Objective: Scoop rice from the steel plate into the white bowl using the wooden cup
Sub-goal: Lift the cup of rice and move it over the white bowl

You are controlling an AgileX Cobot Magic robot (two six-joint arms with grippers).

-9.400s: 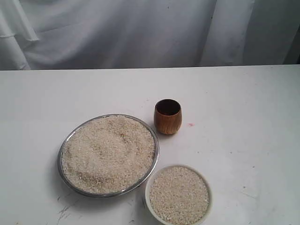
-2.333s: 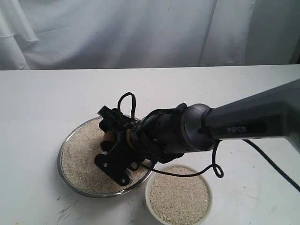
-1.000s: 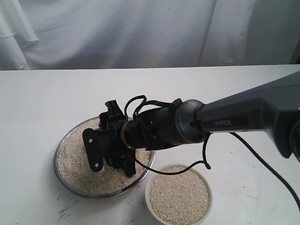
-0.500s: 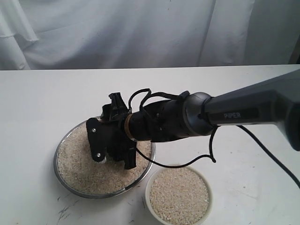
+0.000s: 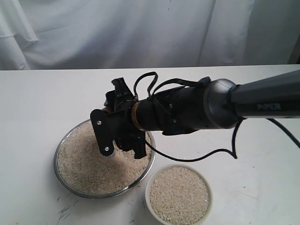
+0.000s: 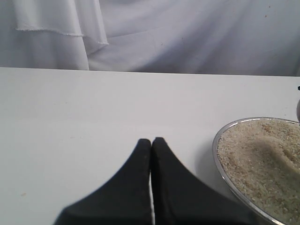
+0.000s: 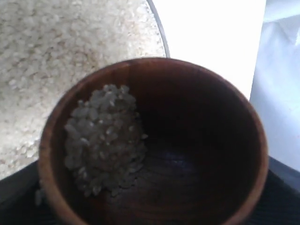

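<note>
One pincer (image 5: 121, 139) snug around wooden cup (image 7: 187, 154)

White table (image 5: 42, 93), matte, filling the near and middle ground; faint dark scuffs (image 5: 64, 210) mark its near left part. Behind the far edge hangs a white cloth backdrop (image 5: 117, 33) in soft vertical folds, spanning the scene's width, with a narrow dark gap (image 5: 296, 51) at far right. Lighting is even and diffuse, with soft shadows.

Reddish-brown grained wooden cup (image 7: 197, 154), off-white rice (image 5: 84, 164), shiny silver steel plate (image 6: 214, 149), white bowl (image 5: 147, 194), black right hand (image 5: 123, 140).
</note>
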